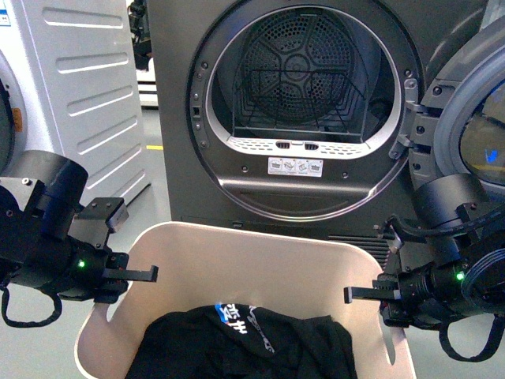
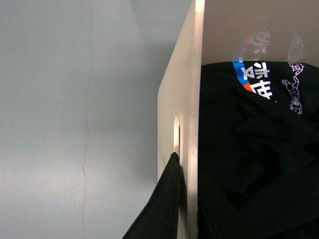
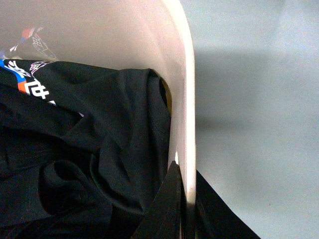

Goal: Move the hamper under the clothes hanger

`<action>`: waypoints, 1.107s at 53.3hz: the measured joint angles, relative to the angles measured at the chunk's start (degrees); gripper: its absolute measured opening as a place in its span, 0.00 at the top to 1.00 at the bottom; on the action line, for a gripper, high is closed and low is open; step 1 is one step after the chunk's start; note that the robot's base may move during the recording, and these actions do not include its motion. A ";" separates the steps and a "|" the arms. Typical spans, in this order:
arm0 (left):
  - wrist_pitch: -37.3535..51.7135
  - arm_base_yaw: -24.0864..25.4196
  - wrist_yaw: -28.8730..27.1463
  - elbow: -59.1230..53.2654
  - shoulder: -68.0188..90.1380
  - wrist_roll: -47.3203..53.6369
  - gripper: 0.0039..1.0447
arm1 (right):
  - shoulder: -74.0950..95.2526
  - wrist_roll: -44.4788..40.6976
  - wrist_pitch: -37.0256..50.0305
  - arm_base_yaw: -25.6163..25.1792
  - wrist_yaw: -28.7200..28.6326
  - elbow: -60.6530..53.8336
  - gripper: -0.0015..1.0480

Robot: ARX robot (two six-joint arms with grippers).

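Observation:
The beige hamper (image 1: 260, 241) sits low in the front view, right before the dryer, with a black printed garment (image 1: 252, 339) heaped inside. My left gripper (image 1: 146, 275) is shut on the hamper's left wall and my right gripper (image 1: 355, 294) is shut on its right wall. In the left wrist view the gripper (image 2: 182, 159) pinches the thin wall (image 2: 187, 99), one dark finger (image 2: 159, 209) outside. In the right wrist view the gripper (image 3: 183, 172) clamps the rolled rim (image 3: 187, 74), the garment (image 3: 99, 149) inside. The clothes hanger is out of view.
A grey dryer (image 1: 181, 118) with its drum (image 1: 304, 87) open stands directly behind the hamper; its round door (image 1: 473, 118) swings out at the right. A white machine (image 1: 79, 79) stands at the left. Grey floor (image 2: 75, 124) lies beside the hamper.

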 joint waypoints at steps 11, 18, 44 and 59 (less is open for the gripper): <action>1.51 0.00 -0.37 -0.44 -1.27 -0.04 0.96 | -2.89 -0.92 1.49 -0.07 0.11 -1.92 0.97; 1.51 0.00 -0.35 -0.79 -1.27 -0.04 0.96 | -2.93 -1.09 1.55 -0.09 0.20 -2.23 0.97; 1.51 1.51 -0.96 -0.94 -1.29 -0.04 0.96 | -2.93 -1.20 1.57 1.20 -1.33 -2.40 0.97; 1.68 -0.44 0.02 -0.92 -1.29 -0.07 0.96 | -3.06 -1.25 1.68 -0.72 0.48 -2.40 0.97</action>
